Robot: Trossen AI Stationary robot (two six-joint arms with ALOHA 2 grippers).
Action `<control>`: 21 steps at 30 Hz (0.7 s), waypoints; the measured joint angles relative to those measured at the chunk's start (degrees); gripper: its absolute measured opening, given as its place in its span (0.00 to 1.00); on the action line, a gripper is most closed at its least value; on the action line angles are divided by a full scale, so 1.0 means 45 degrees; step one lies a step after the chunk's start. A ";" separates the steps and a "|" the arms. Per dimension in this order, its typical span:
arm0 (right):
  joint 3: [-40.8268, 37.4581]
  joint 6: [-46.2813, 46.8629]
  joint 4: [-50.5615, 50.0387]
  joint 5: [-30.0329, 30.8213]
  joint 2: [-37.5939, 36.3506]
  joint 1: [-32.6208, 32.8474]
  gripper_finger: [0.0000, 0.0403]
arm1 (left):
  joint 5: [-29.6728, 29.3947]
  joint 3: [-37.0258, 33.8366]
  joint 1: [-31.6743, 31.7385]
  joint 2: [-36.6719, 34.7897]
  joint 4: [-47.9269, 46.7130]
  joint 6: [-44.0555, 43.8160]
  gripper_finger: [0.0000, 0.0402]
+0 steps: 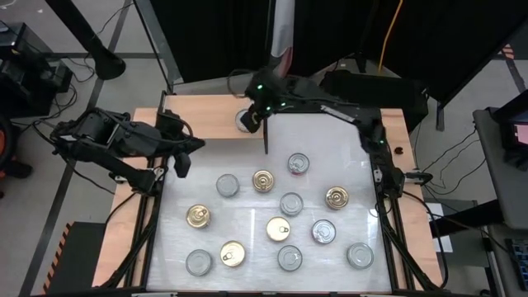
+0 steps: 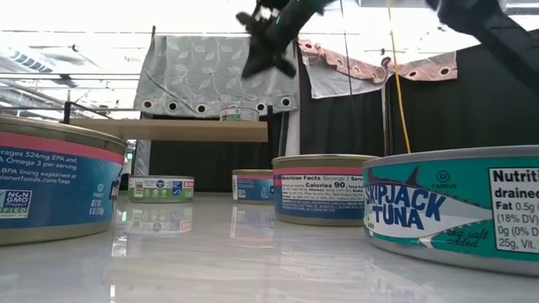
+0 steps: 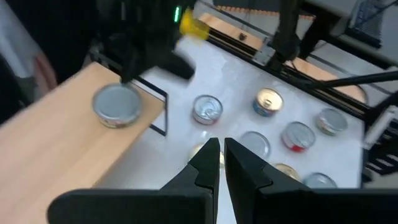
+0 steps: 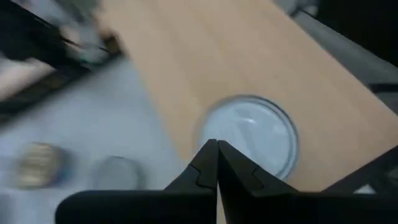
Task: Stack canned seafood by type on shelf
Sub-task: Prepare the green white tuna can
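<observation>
A silver-lidded can [image 1: 244,121] stands alone on the light-wood shelf [image 1: 206,115] at the table's far side; the low view shows this can [image 2: 239,114] on the shelf board [image 2: 185,129]. My right gripper [image 4: 216,149] is shut and hangs above it with nothing in it; in the low view the gripper [image 2: 253,52] is well clear of the shelf. Several cans with silver or gold lids, among them a gold one [image 1: 263,181] and a silver one [image 1: 298,163], stand scattered on the white table. My left gripper [image 3: 221,150] waits shut over the table's left side.
The shelf's thin dark edge panel [image 1: 266,136] stands upright at its right end, next to the right gripper. Two cans stand close to the table's near edge, a blue-and-pink one [image 2: 50,181] and a teal tuna can [image 2: 459,206]. Wooden strips run along both table sides.
</observation>
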 joint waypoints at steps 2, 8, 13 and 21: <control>0.0005 0.0702 -0.0181 -0.0794 -0.0683 0.0166 0.00 | 0.0273 -0.0149 -0.0266 -0.0003 -0.0008 -0.0360 0.07; 0.0015 0.2894 -0.1817 -0.1813 -0.2813 0.1701 0.00 | 0.0862 -0.2049 -0.1837 0.0000 0.0046 -0.2925 0.07; 0.0029 0.4174 -0.3356 -0.0498 -0.4064 0.4065 0.00 | 0.2221 -0.5115 -0.2169 0.0019 -0.0219 -0.6559 0.03; 0.0024 0.6668 -0.5591 0.2279 -0.4662 0.7469 0.00 | 0.3839 -0.9203 -0.0927 0.0082 0.3311 -0.5642 0.01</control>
